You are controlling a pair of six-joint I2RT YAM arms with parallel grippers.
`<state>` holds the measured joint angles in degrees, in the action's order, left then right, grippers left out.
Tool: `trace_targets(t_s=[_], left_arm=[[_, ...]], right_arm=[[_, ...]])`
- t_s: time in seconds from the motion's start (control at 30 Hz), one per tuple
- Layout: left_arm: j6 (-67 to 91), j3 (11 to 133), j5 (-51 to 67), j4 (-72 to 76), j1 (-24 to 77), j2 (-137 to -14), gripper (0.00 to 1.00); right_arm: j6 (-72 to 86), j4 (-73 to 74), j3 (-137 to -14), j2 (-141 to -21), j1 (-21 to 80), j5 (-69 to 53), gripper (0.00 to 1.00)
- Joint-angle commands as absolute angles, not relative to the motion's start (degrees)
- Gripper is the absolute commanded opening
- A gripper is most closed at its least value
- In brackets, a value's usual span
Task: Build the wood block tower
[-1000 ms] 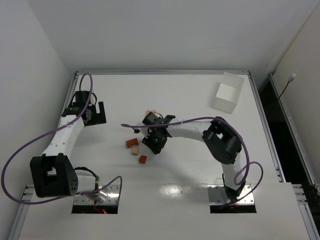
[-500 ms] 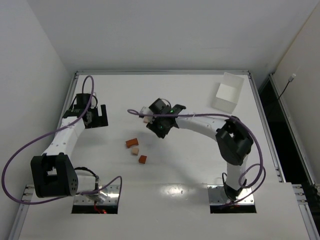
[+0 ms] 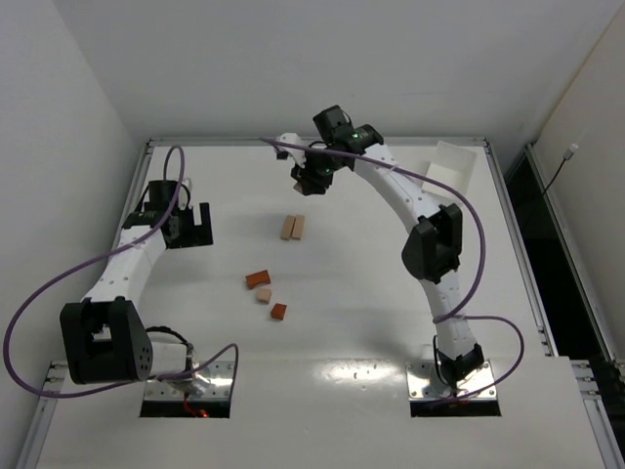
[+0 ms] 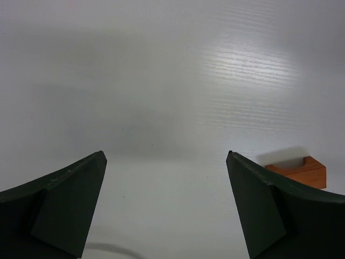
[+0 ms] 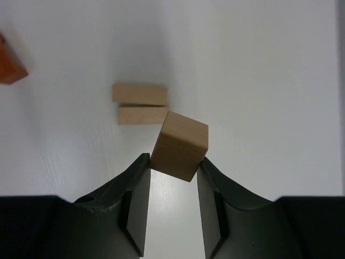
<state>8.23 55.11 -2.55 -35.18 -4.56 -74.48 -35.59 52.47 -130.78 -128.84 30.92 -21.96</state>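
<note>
Right wrist: right pincer [image 5: 172,162] grips pale cube [image 5: 180,143]; left pincer [image 4: 165,155] gapes wide

White walls [image 3: 293,59], glossy white table [image 3: 371,322]

Reddish block [image 5: 7,65] cut off at edge, white box [image 3: 459,161] seemingly partly hidden

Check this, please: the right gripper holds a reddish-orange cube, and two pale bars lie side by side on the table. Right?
Not quite. The cube in the right gripper is pale tan, not reddish-orange; the right wrist view shows it. The two pale bars do lie side by side on the table.
</note>
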Motion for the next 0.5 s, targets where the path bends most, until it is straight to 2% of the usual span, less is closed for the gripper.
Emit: trace_targets(t_s=[0.0, 0.47], left_arm=[[7.82, 57.66, -1.76, -35.07, -5.27, -74.88, 0.93], [7.82, 57.66, -1.14, -35.07, -5.27, -76.46, 0.93]], right_arm=[[-43.40, 60.74, -132.46, -132.09, 30.94, -29.00, 0.00], [-44.82, 58.01, -132.79, -137.36, 32.60, -28.48, 0.00]])
